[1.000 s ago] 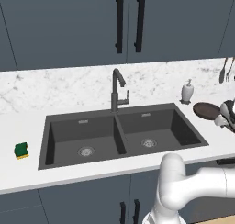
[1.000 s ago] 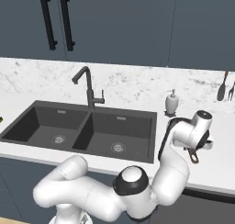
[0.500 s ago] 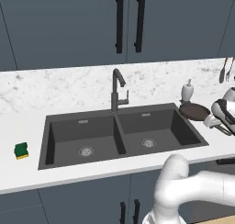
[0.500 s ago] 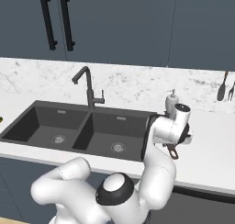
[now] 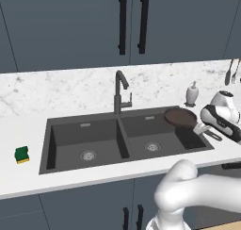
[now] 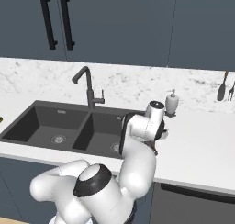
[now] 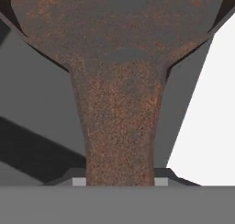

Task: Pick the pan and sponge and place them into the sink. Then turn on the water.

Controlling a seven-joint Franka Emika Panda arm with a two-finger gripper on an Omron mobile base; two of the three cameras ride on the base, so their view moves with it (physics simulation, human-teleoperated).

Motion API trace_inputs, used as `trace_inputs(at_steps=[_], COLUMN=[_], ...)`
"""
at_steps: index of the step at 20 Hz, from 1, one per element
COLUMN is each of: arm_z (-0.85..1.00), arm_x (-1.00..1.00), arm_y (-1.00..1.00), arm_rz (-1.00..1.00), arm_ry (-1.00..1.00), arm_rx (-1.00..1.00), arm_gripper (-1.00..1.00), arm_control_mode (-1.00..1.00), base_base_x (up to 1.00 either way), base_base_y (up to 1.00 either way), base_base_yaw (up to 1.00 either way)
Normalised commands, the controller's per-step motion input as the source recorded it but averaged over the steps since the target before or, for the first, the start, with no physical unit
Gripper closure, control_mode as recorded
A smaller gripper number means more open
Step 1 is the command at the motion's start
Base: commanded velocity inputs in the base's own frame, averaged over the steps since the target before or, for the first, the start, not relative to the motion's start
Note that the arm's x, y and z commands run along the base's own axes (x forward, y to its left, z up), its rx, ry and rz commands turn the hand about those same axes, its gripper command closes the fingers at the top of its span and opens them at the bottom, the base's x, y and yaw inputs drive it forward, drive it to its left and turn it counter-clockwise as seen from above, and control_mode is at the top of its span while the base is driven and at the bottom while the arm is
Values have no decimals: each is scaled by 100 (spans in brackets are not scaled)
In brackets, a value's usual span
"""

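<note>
While one pan (image 5: 180, 117) hangs gripped, one sponge (image 5: 21, 154) waits.

White soap dispenser (image 5: 191, 93) on the marble counter (image 5: 56, 94) — utensils (image 5: 230, 71) hang beyond.

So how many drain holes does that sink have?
2: one drain in the left basin, one drain in the right basin of the sink, beside the pan.

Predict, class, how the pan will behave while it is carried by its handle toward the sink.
The pan looks rigid, so it should not flex. Held only by its thin handle, with the round body just beyond the jaws, it may droop or twist. Its rusty, rough-looking surface probably helps against slipping.
</note>
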Motion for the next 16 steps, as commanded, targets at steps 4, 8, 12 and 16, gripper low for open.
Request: trace_inputs(at_steps=[4,8,12,16], arm_z=[0,0,0,0], arm_x=[10,14,26,33], arm_y=[62,66,51,29], arm_rz=[22,15,4,6], arm_ry=[-1,0,2,6], arm_rx=[0,-5,-13,-10], arm_gripper=[100,100,100,100], arm_control_mode=[-100,-100,-100,-100], base_base_x=[0,0,0,0], base_base_y=[0,0,0,0], base_base_yaw=[0,0,0,0])
